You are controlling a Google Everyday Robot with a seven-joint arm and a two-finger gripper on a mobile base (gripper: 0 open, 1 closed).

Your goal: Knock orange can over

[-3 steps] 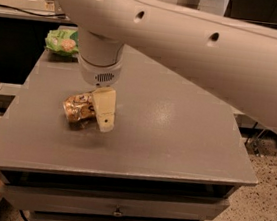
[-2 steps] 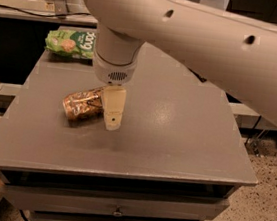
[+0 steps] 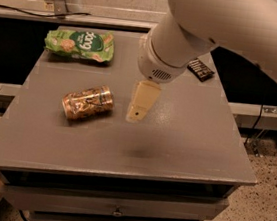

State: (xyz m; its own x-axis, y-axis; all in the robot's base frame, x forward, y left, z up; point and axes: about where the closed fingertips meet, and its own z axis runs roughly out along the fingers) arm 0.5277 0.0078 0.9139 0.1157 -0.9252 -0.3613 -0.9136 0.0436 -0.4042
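Left of centre we log the can on its side, gripper just right, apart, its state unclear.

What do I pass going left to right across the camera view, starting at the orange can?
The orange can, on its side → gripper, just right of it → small dark packet, far right. The green snack bag is left out: its span overlaps the can's.

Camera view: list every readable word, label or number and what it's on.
Green snack bag: large white lettering, too blurred to quote.
Orange can, lying on its side: label marks unreadable.
Dark packet at the back: marks unreadable.
Gripper, right of the can, above the table: no text.
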